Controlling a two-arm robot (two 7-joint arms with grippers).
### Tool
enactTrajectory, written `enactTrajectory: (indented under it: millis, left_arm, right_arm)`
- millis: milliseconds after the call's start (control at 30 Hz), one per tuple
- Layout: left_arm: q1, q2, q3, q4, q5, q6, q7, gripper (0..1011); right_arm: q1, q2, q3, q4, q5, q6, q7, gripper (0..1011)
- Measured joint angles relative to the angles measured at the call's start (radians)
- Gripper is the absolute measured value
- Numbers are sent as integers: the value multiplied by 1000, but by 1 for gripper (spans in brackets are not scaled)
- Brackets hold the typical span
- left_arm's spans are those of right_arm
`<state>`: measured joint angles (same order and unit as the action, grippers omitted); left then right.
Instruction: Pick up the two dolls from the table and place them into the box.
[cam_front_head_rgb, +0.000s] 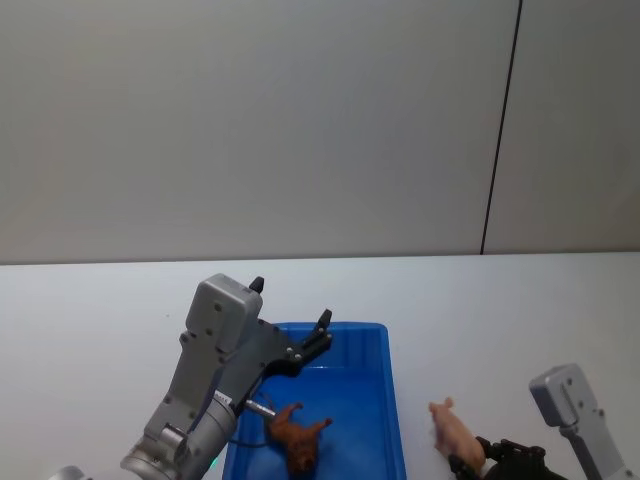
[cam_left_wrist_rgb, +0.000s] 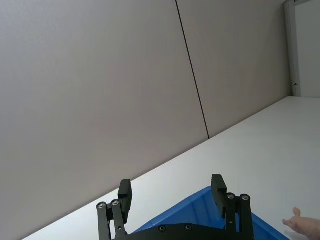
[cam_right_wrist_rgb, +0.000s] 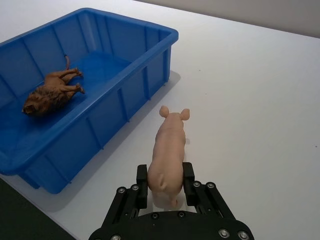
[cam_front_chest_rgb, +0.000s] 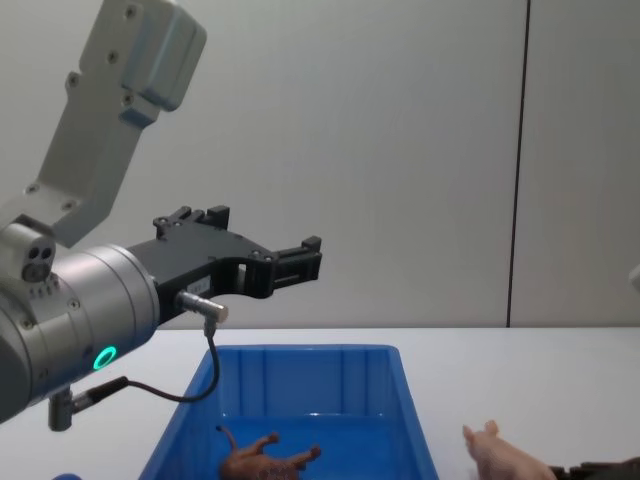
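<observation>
Step two: right claw (cam_right_wrist_rgb: 165, 175) pinches pale pink toy pig (cam_front_head_rgb: 452, 428), lower right of head view, on white tabletop (cam_right_wrist_rgb: 250, 100) beside ribbed blue plastic bin (cam_right_wrist_rgb: 150, 65) holding brown maned figurine (cam_right_wrist_rgb: 50, 95). Left claw (cam_left_wrist_rgb: 171, 184) gapes, empty. Next: lift over rim.

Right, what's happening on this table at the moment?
The right gripper is closed on the hindquarters of the pink pig, which stands on the table beside the blue box. The brown animal lies on its side inside the box. The left gripper hangs open above the box, holding nothing.
</observation>
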<state>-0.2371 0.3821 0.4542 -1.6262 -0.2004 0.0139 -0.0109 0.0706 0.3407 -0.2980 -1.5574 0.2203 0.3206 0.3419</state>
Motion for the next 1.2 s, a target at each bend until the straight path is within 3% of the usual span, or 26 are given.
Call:
enactTrajectory:
  millis: [100,400,767,967,1200]
  left_arm:
    - [0,0,0,0,0,0,0,1002]
    - [0,0,0,0,0,0,0,1002]
    - [0,0,0,0,0,0,0,1002]
    - [0,0,0,0,0,0,0,1002]
    - [0,0,0,0,0,0,0,1002]
  right_arm:
    - [6,-5,0,8,4,-3,-4,381]
    - [17,-11,3,10,5,-30,-24,381]
    - [38,-15,12,-38,-6,-78,-40,381]
    - [73,-28,14,-66,0,-80,-9,381]
    - [131,-63,1,-57,6,-43,52,381]
